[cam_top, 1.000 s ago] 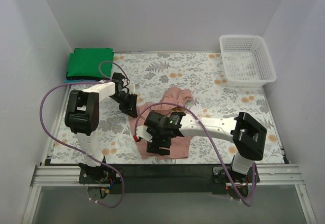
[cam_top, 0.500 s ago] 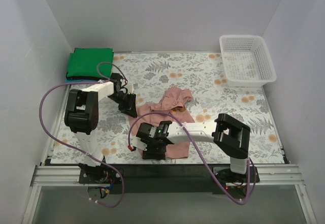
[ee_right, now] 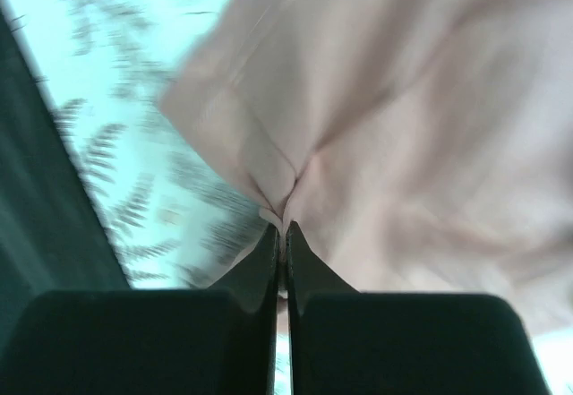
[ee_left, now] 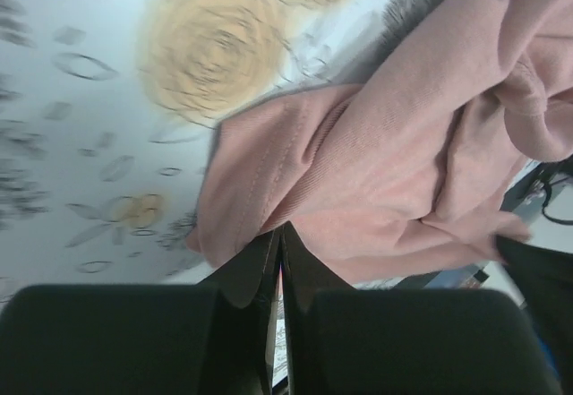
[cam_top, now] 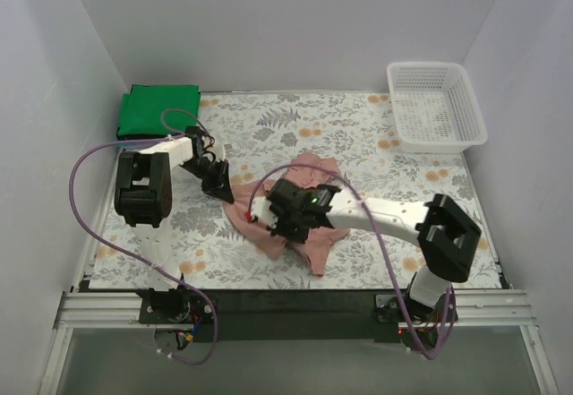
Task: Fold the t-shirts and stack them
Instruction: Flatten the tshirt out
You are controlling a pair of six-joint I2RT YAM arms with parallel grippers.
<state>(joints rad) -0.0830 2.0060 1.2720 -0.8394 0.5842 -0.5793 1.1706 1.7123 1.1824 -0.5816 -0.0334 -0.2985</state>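
- Pink-brown cloth of the t-shirt [cam_top: 318, 244] is now drawn into a bunched, slanting shape in the middle of the floral table cloth [cam_top: 295, 126]. A second ago it lay flatter and squarer, closer to the near edge.
- Both grippers have closed within that second. The left gripper [ee_left: 279, 234], earlier only partly open, has its jaws pressed together on the stitched edge at the shirt's left corner.
- The right gripper [ee_right: 282, 227] hung wide open over the near hem. Now it is clamped tight on a small pucker of the pink cloth and has carried it away from the near edge.
- With the shirt pinched at two points, the step in hand looks like lifting and spreading it before the first fold. No fold is made yet.
- A green t-shirt [cam_top: 157, 113] lies folded flat at the far left corner, well apart from the pink one. The white mesh basket [cam_top: 436, 107] stands at the far right.
- The left arm reaches forward and angles right, wrist tipped down, fingers low at the cloth.
- The right arm stretches leftward across the table, elbow raised at the right, forearm nearly level, wrist over the shirt's middle.
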